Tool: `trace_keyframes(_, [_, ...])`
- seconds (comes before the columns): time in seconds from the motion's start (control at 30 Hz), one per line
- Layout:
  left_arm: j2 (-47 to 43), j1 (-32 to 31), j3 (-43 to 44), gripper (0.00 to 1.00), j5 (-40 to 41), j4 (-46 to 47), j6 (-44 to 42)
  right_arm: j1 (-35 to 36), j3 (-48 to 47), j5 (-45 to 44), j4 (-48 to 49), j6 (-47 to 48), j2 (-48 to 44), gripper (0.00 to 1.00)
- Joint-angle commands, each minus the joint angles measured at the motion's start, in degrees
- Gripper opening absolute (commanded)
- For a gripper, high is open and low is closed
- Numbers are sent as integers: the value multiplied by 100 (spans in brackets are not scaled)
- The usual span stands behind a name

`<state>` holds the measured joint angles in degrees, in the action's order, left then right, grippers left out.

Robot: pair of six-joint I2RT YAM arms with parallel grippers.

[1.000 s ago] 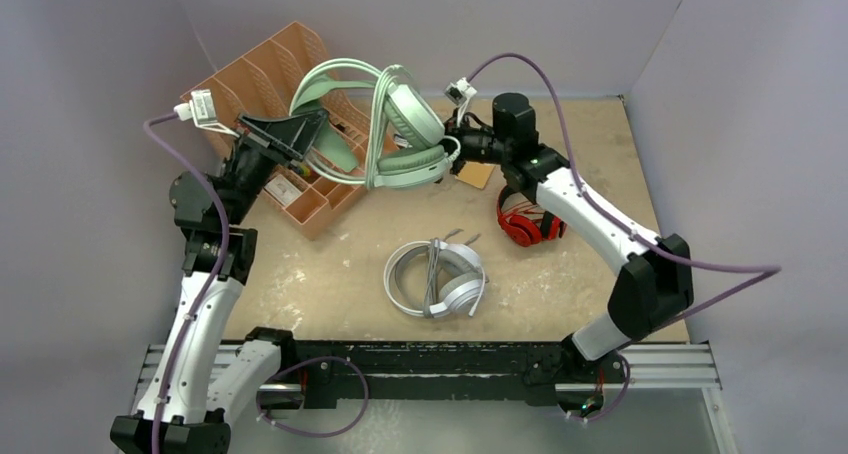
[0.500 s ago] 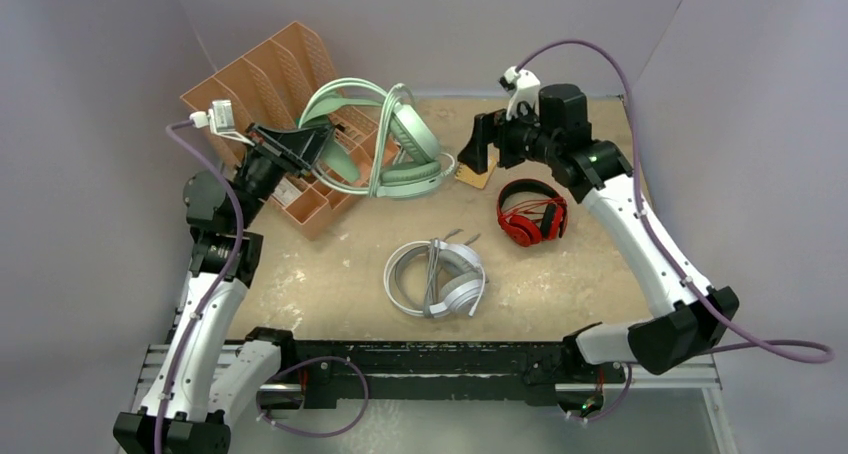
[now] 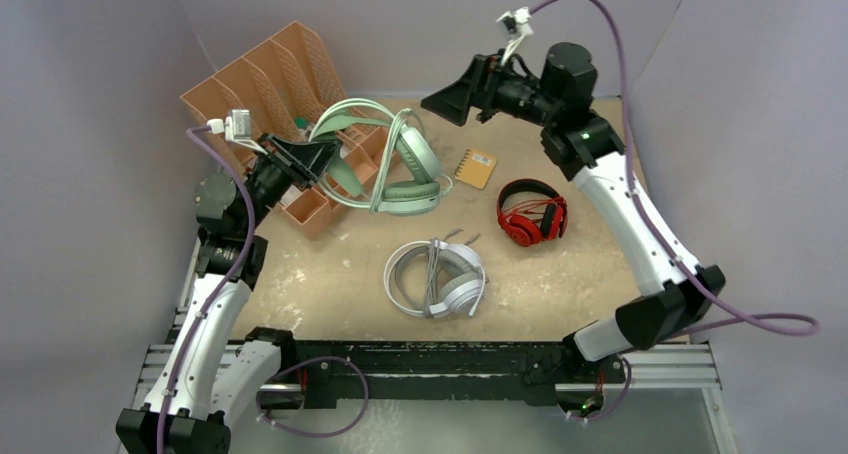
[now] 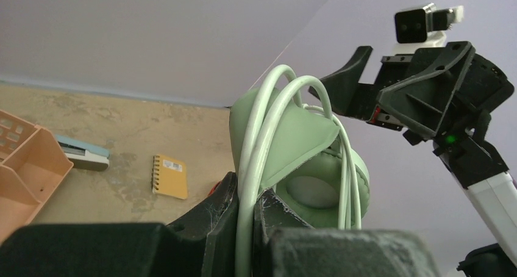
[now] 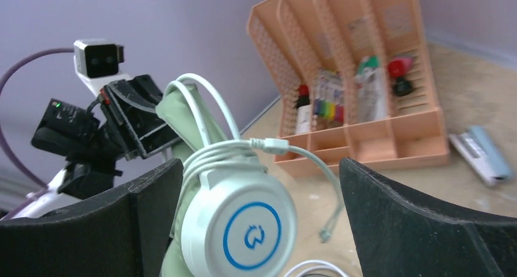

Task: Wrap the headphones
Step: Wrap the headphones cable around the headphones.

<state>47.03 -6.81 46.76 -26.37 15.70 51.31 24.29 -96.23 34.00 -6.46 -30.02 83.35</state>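
1. Pale green first: the mint-green headset (image 3: 400, 164) hung at far left, seemingly clear of the table (image 3: 330, 264), its band pinched in my left gripper (image 3: 318, 154), jaws clamped tight on it
2. My right gripper (image 3: 448, 96) stood spread wide and empty, raised beyond the headset and close to it
3. Key relation: the band ran rightward from the left gripper, cups at its far end, so the right arm was nearer the cups; cord looped round the band and one cup, plug end (image 5: 329, 228) dangling
4. Worn sandy tabletop carried the white headset (image 3: 438, 279) at centre, the red headset (image 3: 532, 212) right, a notebook (image 3: 478, 167) and an orange organiser (image 3: 260, 84); lilac walls closed in three sides
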Motion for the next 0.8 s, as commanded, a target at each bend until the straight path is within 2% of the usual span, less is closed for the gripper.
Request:
trace_keyframes(0.0, [-25,-13,51,0,-92,671,36,404,-398,518,529,-482,396,99])
trace_keyframes(0.17, [35,-13,27,0,-210,657,0,715,-840,352,-225,4,796,99])
trace_keyframes(0.37, [10,-13,-26,0,-165,516,-104,884,-723,397,-396,5,828,98])
trace_keyframes(0.53, [-6,-13,-80,0,-47,482,-114,914,-677,412,-536,-36,845,88])
trace_keyframes(0.77, [35,-13,-150,0,-10,417,-72,1017,-394,724,221,-471,921,76])
